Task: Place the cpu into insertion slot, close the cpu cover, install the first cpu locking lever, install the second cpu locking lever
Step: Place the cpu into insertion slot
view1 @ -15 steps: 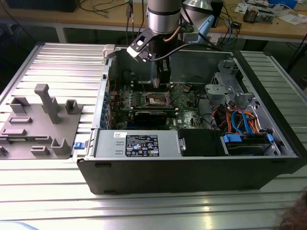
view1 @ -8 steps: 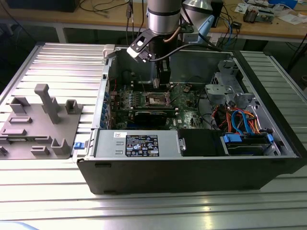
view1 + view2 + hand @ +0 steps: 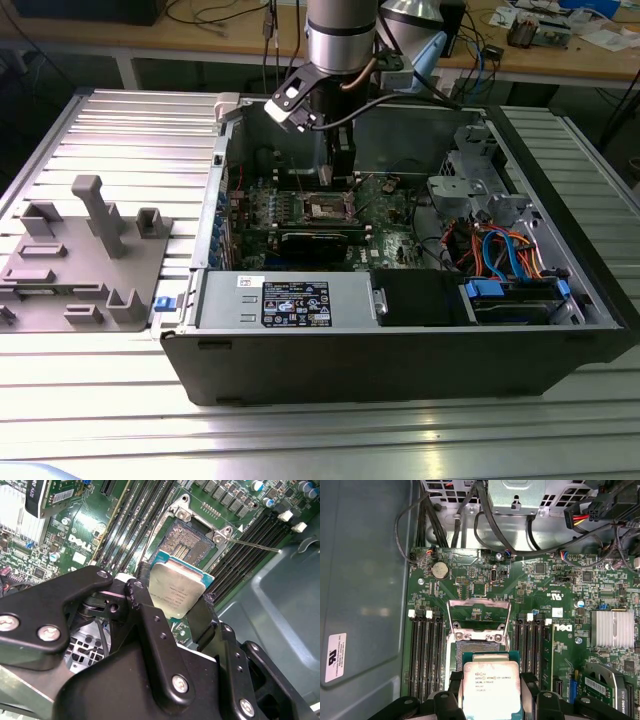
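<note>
Gripper clamps the cpu (silver face showing) near the insertion slot.

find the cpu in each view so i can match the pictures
Exterior view: too small to tell; the gripper hangs over the insertion slot.
Second wrist view: the cpu sits between the fingers, close to the insertion slot.
First wrist view: the cpu, likewise between the fingers.
Shared landmark: the insertion slot.

We see the cpu, dull silver-grey top up on a teal base, clamped between the jaws close above one edge of the insertion slot. The slot's dark centre lies bare, and the cpu cover is swung open.
</note>
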Robot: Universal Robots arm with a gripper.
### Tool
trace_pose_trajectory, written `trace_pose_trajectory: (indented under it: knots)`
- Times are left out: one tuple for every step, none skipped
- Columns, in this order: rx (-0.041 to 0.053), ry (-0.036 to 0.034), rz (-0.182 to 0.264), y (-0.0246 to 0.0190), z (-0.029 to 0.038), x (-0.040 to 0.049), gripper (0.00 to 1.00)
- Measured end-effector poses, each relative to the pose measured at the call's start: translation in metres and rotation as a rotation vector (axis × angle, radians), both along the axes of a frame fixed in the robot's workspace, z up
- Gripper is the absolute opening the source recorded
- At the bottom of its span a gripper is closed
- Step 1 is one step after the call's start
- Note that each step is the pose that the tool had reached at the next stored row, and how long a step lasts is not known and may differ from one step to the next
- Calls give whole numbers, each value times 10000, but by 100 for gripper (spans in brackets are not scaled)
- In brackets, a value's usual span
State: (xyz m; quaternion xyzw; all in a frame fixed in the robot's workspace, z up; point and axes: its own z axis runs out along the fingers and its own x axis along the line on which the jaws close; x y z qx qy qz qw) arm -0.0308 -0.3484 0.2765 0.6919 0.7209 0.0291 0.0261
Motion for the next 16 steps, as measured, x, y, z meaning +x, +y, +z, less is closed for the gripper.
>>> trace_pose_trajectory:
  knots:
    - [0, -1, 0, 0, -2, 0, 54]
    - [0, 0, 0, 0, -4, 0, 54]
    - [-2, 0, 0, 0, -16, 0, 54]
    - [-1, 0, -1, 2, -25, 0, 54]
    - [-1, 0, -1, 2, -26, 0, 54]
    - [0, -1, 0, 3, -27, 0, 54]
    - [1, -1, 0, 5, -29, 0, 54]
    - [-1, 0, 0, 6, -29, 0, 54]
    - [-1, -1, 0, 10, -31, 0, 54]
    - [-1, 1, 0, 15, -35, 0, 54]
    - [0, 0, 0, 16, -36, 0, 54]
    - [0, -1, -1, 17, -37, 0, 54]
    - [-1, -1, 0, 19, -38, 0, 54]
    - [-1, 0, -1, 22, -40, 0, 54]
    - [-1, 0, 0, 26, -42, 0, 54]
    - [-1, 0, -1, 30, -44, 0, 54]
